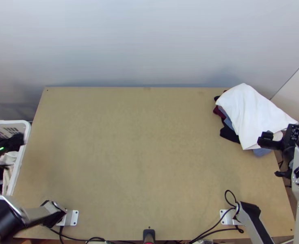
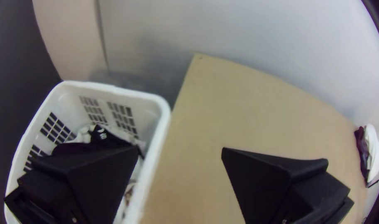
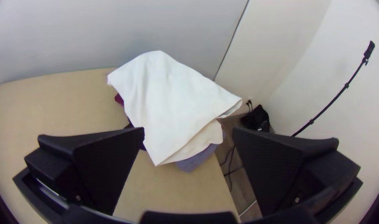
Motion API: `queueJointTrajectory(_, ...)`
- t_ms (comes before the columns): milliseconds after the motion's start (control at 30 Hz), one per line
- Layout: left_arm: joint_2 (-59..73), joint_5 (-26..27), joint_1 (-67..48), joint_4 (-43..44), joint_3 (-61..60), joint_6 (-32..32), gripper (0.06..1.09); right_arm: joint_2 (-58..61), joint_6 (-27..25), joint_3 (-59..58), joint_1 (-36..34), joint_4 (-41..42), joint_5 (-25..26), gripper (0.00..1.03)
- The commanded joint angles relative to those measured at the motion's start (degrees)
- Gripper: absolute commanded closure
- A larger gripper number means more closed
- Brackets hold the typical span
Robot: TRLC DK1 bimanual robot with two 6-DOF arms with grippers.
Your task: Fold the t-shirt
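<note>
The white cloth (image 1: 247,116), perhaps the t-shirt, lies just beyond the right gripper (image 1: 273,156) on a pile of clothes (image 1: 229,133), hiding most of it; its fold is unclear. The right gripper's 2 fingers stand wide apart. The left gripper (image 1: 5,143), blurred in the top view but also wide, partly covers black cloth (image 2: 108,140) in the cut-off basket (image 1: 21,164) beneath.

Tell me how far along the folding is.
Looks done: the white cloth, possibly the t-shirt, lies layered over darker clothes at the table's far right. In hand: nothing; left gripper and right gripper are open. Probably left: the bunched clothes in the basket.
</note>
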Motion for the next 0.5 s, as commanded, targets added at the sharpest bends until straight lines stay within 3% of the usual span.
queueJointTrajectory(0, 17.4, -4.3, 15.6, -7.1, 8.3, 22.2, 0.11, 5.0, 1.4, 8.1, 4.3, -9.5, 1.8, 0.05)
queueJointTrajectory(233, 23.9, -12.3, 18.5, -11.6, 13.7, 32.6, 0.11, 6.5, 1.6, 10.8, 7.9, -11.7, 4.7, 0.05)
queueJointTrajectory(333, 25.9, -13.6, 19.2, -12.7, 13.8, 34.4, 0.22, 6.6, 2.4, 11.1, 8.1, -11.7, 4.7, 0.05)
queueJointTrajectory(467, 28.6, -13.8, 19.8, -16.1, 15.0, 34.7, 0.23, 7.8, 3.6, 11.9, 9.0, -11.9, 4.7, 0.05)
